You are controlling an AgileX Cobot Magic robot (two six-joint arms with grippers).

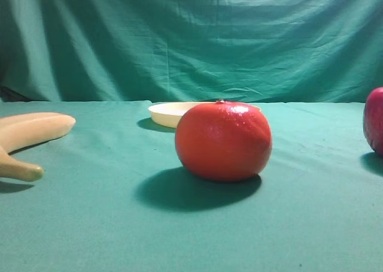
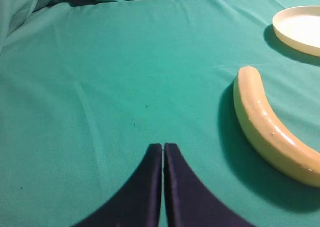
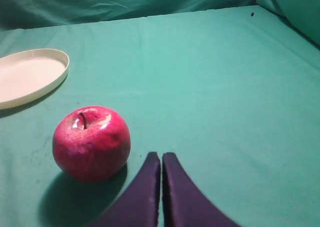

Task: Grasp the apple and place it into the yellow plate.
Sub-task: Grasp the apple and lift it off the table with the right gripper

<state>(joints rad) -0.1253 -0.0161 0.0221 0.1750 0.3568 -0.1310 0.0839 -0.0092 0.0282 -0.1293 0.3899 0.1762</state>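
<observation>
The apple is magenta-pink with a dark stem and sits upright on the green cloth; in the exterior view only its left part shows at the right edge. The yellow plate lies empty beyond it to the left, and shows behind the orange fruit in the exterior view and at the top right of the left wrist view. My right gripper is shut and empty, just right of the apple. My left gripper is shut and empty over bare cloth, left of the banana.
A large orange-red round fruit sits in the middle of the table in front of the plate. A pale yellow banana lies at the left. A green cloth backdrop hangs behind the table.
</observation>
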